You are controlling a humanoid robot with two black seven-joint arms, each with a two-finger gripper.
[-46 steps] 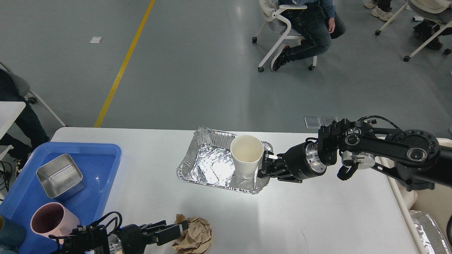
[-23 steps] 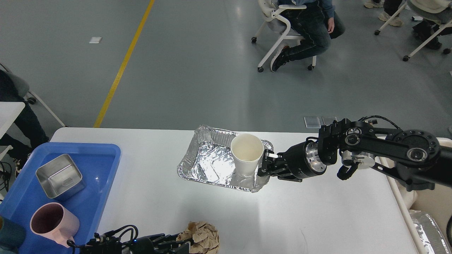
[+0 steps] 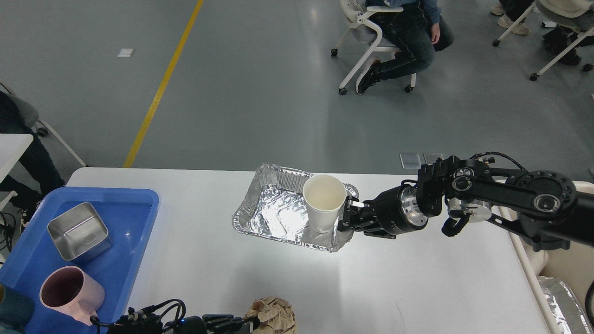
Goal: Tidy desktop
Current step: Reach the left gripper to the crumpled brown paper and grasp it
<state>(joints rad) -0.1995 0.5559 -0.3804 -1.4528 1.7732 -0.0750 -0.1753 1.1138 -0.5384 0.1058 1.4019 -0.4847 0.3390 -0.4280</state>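
white desktop [image 3: 417,278] lies beneath right fingers [image 3: 349,217] pinching the paper cup [image 3: 323,202]; left fingers' [image 3: 232,321] state unclear.

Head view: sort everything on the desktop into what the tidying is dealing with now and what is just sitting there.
In hand now:
- paper cup, at the right tool
- foil tray under the cup
- crumpled brown paper, at the left tool

Just sitting:
- blue tray
- steel box in it
- pink mug in it
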